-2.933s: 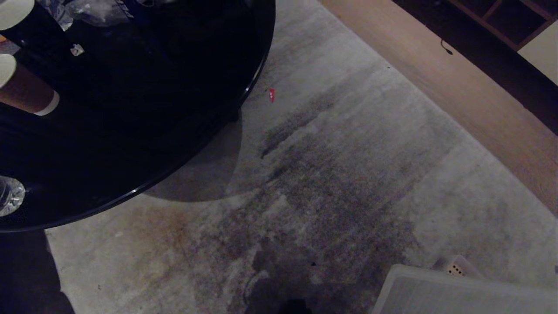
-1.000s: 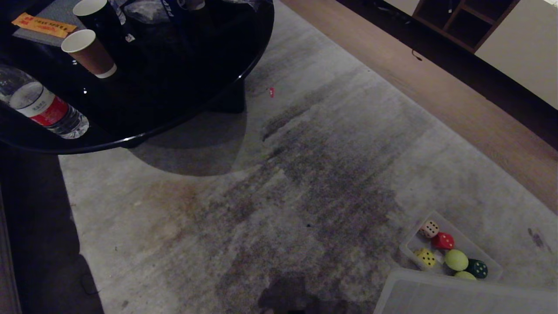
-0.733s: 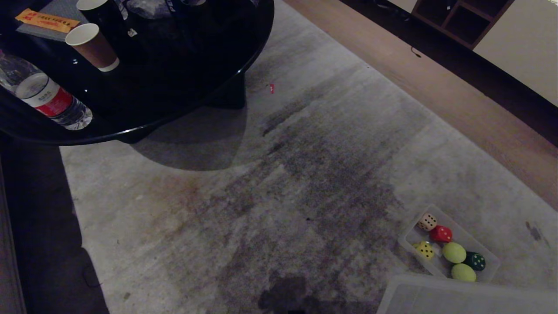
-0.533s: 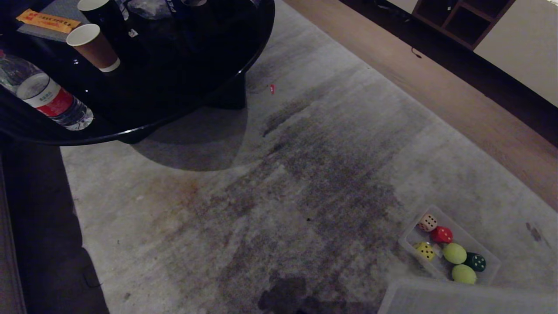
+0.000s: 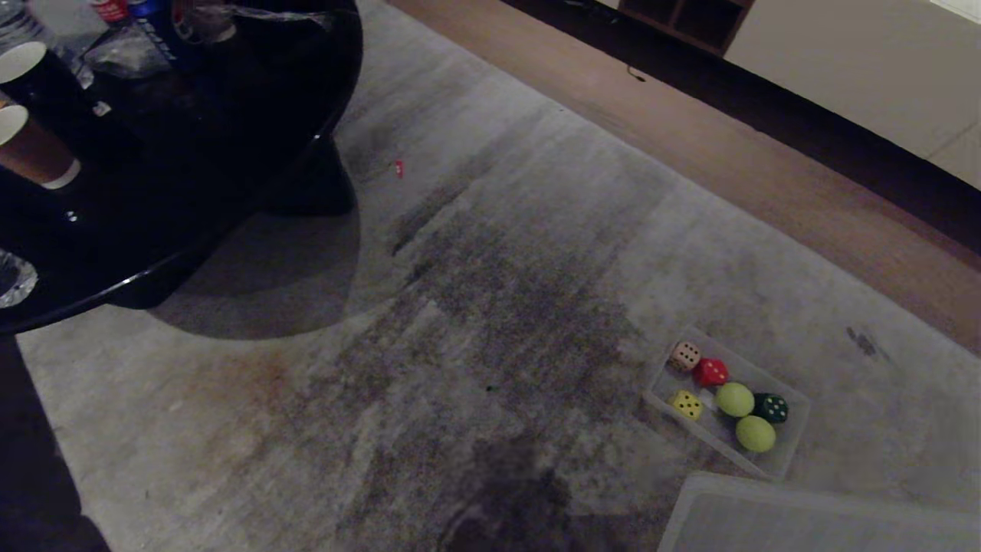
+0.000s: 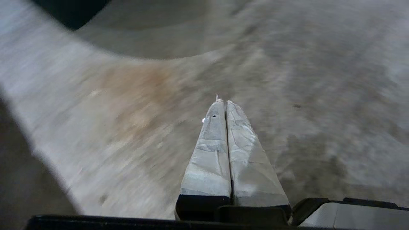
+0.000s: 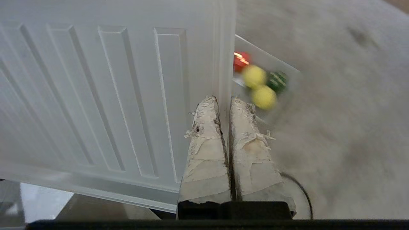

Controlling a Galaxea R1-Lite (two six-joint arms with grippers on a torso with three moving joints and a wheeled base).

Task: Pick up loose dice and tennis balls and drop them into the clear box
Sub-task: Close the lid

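A: Claws first. Left claw (image 6: 225, 103) is pinched shut, holding nothing, over the bare rug (image 5: 490, 307).

B: And the right claw (image 7: 223, 100)?

A: Shut too, holding the edge of the ribbed lid (image 7: 105, 89). It is the nearer one; the box (image 5: 785, 452) lies just past its tips.

B: What's in the box?

A: Three dice (image 5: 710, 372), a green die (image 5: 771, 407) and two balls (image 5: 734, 399). I see a small red thing loose on the rug.

Left gripper (image 6: 225, 103): two taped fingers (image 6: 209, 153) pressed together, nothing between them, above the carpet. Carpet (image 6: 303, 80): pale grey, with a brownish stain (image 6: 134, 83) and darker patches.
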